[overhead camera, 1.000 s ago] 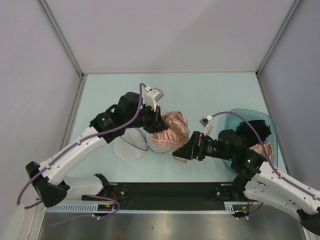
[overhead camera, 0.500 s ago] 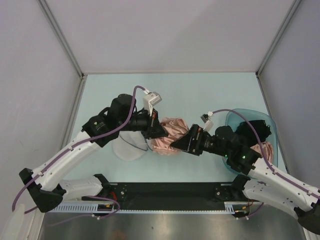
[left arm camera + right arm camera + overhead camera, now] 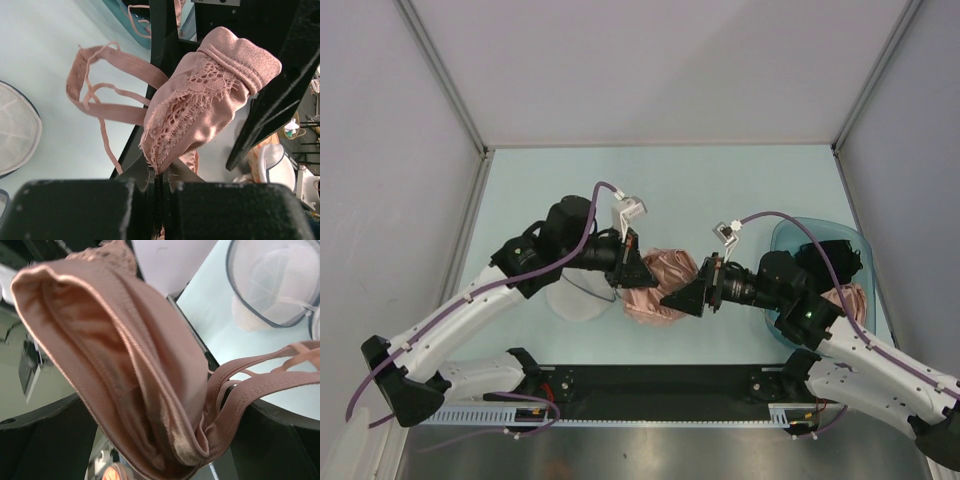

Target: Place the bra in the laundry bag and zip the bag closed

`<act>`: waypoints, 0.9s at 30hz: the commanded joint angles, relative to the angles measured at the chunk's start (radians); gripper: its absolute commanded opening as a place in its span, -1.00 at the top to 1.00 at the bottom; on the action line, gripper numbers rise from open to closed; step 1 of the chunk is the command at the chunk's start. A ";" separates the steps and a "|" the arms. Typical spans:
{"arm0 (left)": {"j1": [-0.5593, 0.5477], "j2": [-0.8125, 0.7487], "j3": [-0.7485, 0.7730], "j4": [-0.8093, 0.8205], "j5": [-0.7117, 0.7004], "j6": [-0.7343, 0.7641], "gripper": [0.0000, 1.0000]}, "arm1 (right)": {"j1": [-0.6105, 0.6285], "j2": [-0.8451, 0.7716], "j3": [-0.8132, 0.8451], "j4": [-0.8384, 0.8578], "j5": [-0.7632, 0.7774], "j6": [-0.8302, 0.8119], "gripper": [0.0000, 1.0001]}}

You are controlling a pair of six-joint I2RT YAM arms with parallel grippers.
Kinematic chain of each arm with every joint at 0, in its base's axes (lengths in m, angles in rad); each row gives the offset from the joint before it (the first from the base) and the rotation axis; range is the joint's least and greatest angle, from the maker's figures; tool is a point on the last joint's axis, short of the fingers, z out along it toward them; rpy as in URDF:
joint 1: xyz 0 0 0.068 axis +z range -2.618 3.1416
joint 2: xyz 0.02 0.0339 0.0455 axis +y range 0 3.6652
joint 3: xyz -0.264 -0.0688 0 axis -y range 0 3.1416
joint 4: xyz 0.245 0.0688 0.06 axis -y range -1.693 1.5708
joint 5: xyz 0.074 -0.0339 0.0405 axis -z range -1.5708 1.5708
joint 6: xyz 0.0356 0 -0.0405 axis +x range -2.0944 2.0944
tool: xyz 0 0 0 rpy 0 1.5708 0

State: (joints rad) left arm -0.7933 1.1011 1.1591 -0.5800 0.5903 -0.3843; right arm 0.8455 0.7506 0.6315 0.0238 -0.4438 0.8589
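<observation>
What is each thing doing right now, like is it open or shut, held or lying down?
left fingers, shut on the bra
right fingers, wide open, one on each side of the bra
bra, bunched up, pinched at its lacy edge, straps dangling
laundry bag, unzipped, lying open
basin, upright, not empty
black garment, crumpled inside the basin

White arm links [image 3: 470, 300], black joints [image 3: 570, 225], a black left tool [image 3: 159, 174], and purple cables [image 3: 770, 214].

Glossy satin bra [image 3: 200, 107] — lace-trimmed edge
</observation>
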 commanded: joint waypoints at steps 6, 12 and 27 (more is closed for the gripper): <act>-0.012 0.016 -0.006 0.049 0.082 -0.007 1.00 | 0.006 0.013 0.022 0.134 -0.209 -0.144 -0.52; -0.014 -0.016 -0.013 -0.003 -0.094 -0.016 0.44 | 0.004 0.039 0.002 0.134 -0.118 -0.169 1.00; 0.342 -0.170 -0.102 -0.336 -0.823 -0.240 -0.50 | -0.089 0.303 0.164 -0.082 0.042 -0.299 1.00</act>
State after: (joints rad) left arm -0.5953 0.8761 1.1255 -0.7994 -0.0578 -0.5426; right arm 0.7635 0.9337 0.6815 -0.0677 -0.4236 0.6369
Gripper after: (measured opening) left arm 0.824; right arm 0.120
